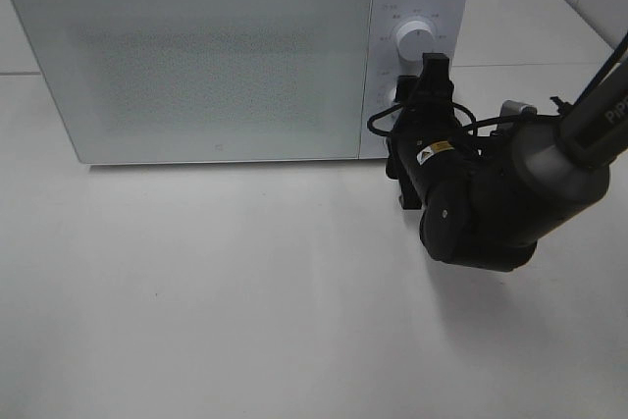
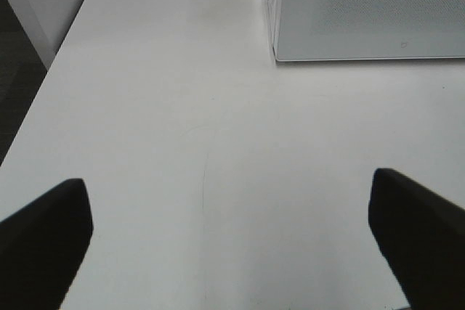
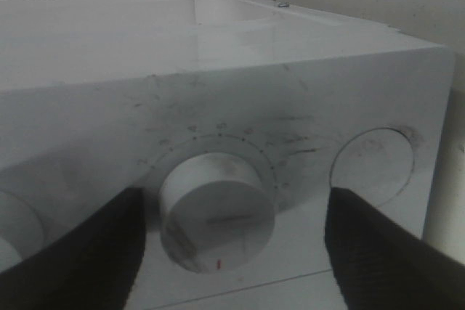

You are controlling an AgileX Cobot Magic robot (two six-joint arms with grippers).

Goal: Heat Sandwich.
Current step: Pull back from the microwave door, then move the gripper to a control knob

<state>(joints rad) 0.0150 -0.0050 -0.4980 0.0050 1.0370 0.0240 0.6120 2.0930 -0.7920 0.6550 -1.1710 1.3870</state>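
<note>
Right wrist shows the right gripper [image 3: 234, 205], fingers spread astride the microwave [image 1: 235, 56] knob [image 3: 216, 215], not touching; left gripper [image 2: 227, 179] spread too. Microwave shut, sandwich unseen: probably inside, with dial setting in hand.

Setting: robotics lab test station. Indicators: plain white table [image 1: 245, 321], white microwave [image 1: 196, 56] at 12 o'clock, black robot arm [image 1: 491, 213] at 3 o'clock.
</note>
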